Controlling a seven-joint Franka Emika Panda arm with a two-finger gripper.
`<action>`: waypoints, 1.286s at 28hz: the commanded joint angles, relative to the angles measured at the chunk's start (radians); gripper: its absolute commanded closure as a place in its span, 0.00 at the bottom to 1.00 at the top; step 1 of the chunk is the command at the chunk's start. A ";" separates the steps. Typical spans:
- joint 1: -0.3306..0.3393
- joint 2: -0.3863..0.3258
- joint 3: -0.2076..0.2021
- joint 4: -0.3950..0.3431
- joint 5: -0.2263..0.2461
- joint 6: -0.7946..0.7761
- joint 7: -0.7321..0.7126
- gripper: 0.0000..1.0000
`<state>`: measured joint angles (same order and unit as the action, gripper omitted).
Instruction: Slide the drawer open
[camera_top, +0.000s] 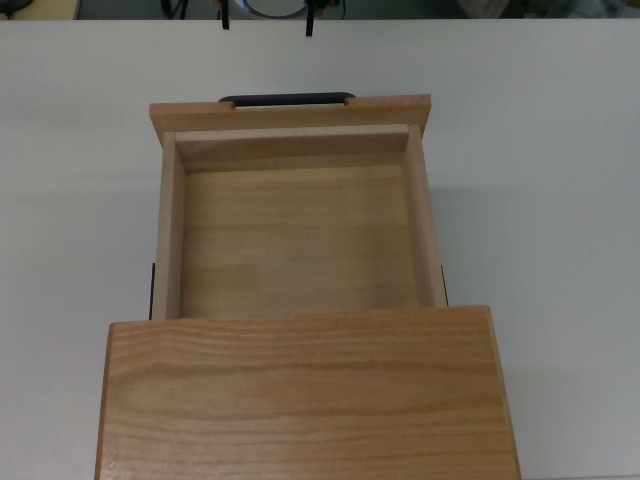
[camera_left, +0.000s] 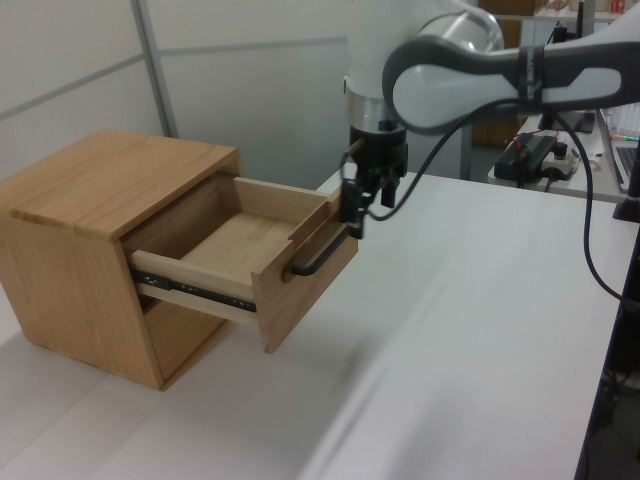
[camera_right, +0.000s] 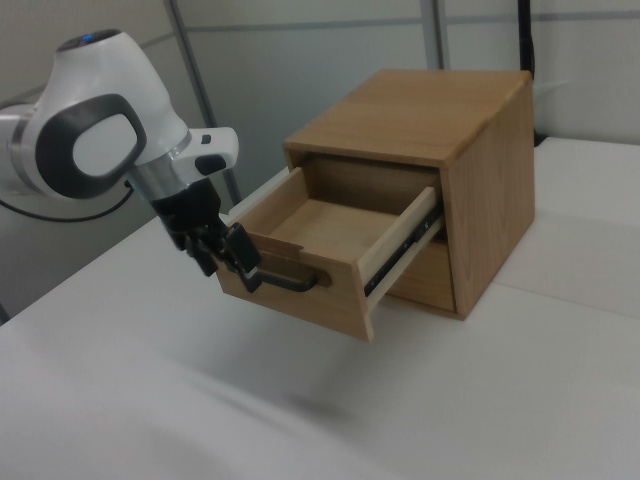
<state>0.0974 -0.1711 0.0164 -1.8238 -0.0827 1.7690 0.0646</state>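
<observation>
– what's in the drawer (camera_top: 298, 235)?
– nothing, i see bare wood. it's pulled well out of the cabinet (camera_left: 95, 215) on the counter (camera_top: 560, 180).
– and the fingers (camera_right: 244, 262)?
– released, spread apart, clear of its black handle (camera_right: 290, 281), just above it.

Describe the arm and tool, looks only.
The arm has glossy white rounded shells with dark grey joint sections and a silver wrist ring; in the right view a small blue light shows on top of it. A black cable runs along it. The tool is black with two slim fingers.
</observation>
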 joint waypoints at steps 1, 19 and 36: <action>0.002 -0.005 -0.010 0.057 0.020 -0.114 -0.164 0.00; 0.004 0.018 -0.007 0.101 0.012 -0.209 -0.098 0.00; 0.002 0.022 -0.009 0.166 0.012 -0.266 -0.104 0.00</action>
<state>0.0968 -0.1666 0.0142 -1.7081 -0.0827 1.5433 -0.0497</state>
